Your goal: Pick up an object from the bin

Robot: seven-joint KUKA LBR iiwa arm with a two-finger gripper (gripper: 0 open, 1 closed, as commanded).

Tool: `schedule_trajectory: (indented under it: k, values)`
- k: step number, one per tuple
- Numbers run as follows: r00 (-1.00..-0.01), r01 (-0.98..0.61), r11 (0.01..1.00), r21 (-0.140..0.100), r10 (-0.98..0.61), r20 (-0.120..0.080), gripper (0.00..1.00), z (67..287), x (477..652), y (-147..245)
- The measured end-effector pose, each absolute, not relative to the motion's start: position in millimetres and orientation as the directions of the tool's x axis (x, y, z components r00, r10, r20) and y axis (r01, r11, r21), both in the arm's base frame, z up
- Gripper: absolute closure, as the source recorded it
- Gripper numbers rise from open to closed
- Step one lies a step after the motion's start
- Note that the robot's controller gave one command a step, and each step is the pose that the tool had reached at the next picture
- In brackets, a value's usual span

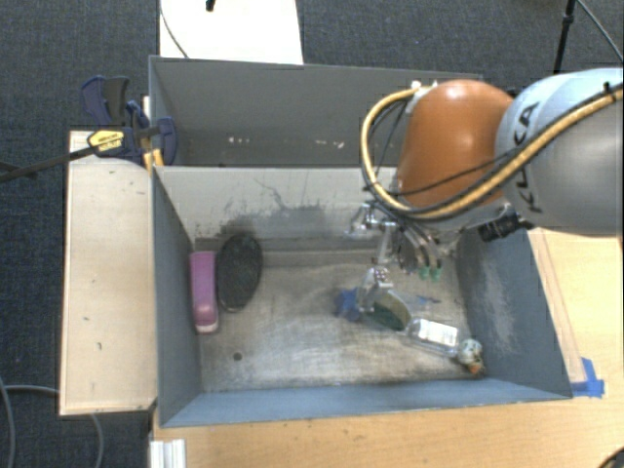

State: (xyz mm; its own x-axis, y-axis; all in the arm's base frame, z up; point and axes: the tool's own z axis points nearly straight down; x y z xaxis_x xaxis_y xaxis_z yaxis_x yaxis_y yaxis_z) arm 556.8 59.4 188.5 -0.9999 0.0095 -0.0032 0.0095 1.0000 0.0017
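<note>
Closest to the lens is the arm's rounded orange cover [448, 144], riding high over the right half of the bin [175, 291], with the grey arm [575, 154] behind it coming in from the right.

Below that cover the pincer [374, 295] hangs low, close to the bin floor, right of the middle. From where I stand I cannot tell whether it is apart or together, and I see nothing clearly caught in it. Its tip is just beside a small blue piece [348, 306], which lies on the floor at its left. A dark green, flattish object [393, 313] lies right up against the tip on the other side. These two are the nearest things to it, and I cannot say which one it touches, if either.

Further out toward the front right corner, a clear packet with a white label [434, 334] lies next to the green object. Beyond it sits a small orange-brown bit [471, 355], near the foot of the right wall.

Well apart from all this, on the left of the floor, a black oval object [238, 269] lies beside a pink oblong block [204, 289], which rests along the left wall.
</note>
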Motion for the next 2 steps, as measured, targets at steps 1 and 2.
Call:
schedule_trajectory:
  k: [1, 2]
  values:
    - [-0.917, -0.399, 0.917, -0.001, -0.399, -0.009, 0.00, 72.2, 535.8, 44.8]
    - [-0.918, -0.397, 0.918, -0.002, -0.397, -0.013, 1.00, 75.6, 537.7, 45.5]
